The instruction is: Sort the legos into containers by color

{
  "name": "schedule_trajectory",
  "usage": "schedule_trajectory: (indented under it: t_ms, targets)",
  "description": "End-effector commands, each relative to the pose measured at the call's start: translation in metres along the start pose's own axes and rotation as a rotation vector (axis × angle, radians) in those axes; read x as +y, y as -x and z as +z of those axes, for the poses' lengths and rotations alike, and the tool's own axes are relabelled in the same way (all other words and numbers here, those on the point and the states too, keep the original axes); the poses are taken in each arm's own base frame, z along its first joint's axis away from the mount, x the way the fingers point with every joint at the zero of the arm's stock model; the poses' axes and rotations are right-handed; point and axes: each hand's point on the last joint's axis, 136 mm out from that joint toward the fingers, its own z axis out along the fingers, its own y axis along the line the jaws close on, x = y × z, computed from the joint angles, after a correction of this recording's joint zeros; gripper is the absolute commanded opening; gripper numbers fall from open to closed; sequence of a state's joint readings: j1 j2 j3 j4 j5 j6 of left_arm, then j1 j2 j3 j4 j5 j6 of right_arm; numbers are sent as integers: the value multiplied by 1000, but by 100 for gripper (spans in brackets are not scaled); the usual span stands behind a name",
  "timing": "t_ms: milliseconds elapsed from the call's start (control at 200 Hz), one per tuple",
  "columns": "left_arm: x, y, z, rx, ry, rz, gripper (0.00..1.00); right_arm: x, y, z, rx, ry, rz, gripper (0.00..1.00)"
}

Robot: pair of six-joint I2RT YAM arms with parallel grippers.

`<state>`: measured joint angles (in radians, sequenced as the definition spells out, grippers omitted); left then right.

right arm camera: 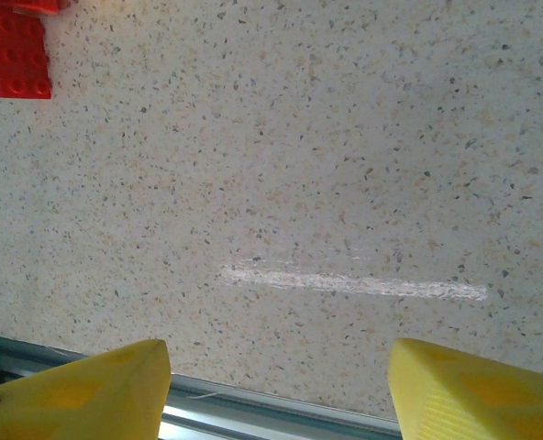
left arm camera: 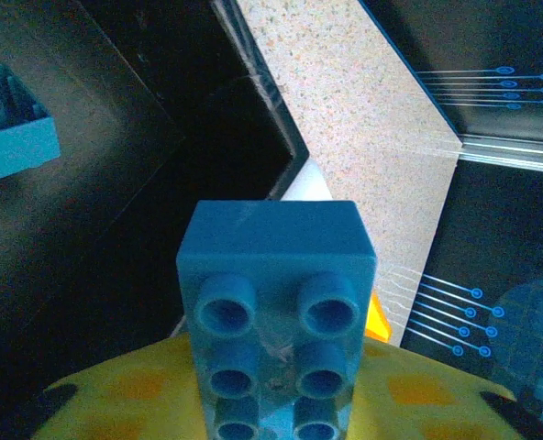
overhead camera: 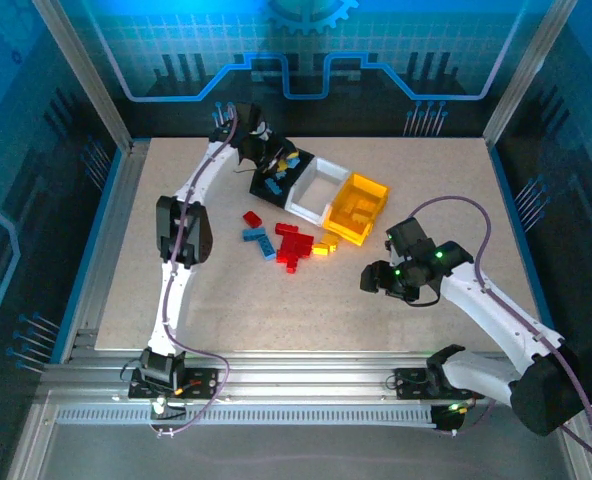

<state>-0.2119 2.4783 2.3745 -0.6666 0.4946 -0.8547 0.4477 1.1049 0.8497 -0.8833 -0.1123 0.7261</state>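
My left gripper (overhead camera: 267,166) hangs over the black container (overhead camera: 279,186) at the back. In the left wrist view the left gripper (left arm camera: 276,408) is shut on a blue lego (left arm camera: 276,293), studs facing the camera, between yellow fingers (left arm camera: 97,403). Another blue lego (left arm camera: 5,133) lies inside the black container (left arm camera: 116,211). The white container (overhead camera: 307,205) and the yellow-orange container (overhead camera: 361,185) adjoin it to the right. Red legos (overhead camera: 292,245), blue legos (overhead camera: 259,238) and yellow legos (overhead camera: 324,249) lie loose in front of the containers. My right gripper (overhead camera: 376,279) stands open over bare table, with a red lego (right arm camera: 15,55) far ahead of it.
The speckled table (overhead camera: 426,180) is ringed by a metal frame (overhead camera: 276,375) and blue walls. The table's edge rail (right arm camera: 281,412) runs on the near side of the right gripper (right arm camera: 276,390). Bare tabletop lies right of the containers and along the near side.
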Motion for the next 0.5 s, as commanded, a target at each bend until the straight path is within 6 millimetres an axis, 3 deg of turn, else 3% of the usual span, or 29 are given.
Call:
schedule_trajectory:
  t_ms: [0,140,350,495]
  targets:
    - [-2,9,-2,-4,-26,-16,43,-7,-4,-3,7,-16,24,65]
    - [-3,9,-7,-9,-15,-5,60,-6,-5,-2,10,-4,24,65]
    - [-2,-6,-39,-21,56,73,66,0,-1,-1,12,17,3,65]
    - [31,-27,-78,-48,248,128,66,5,1,3,23,37,-10,66]
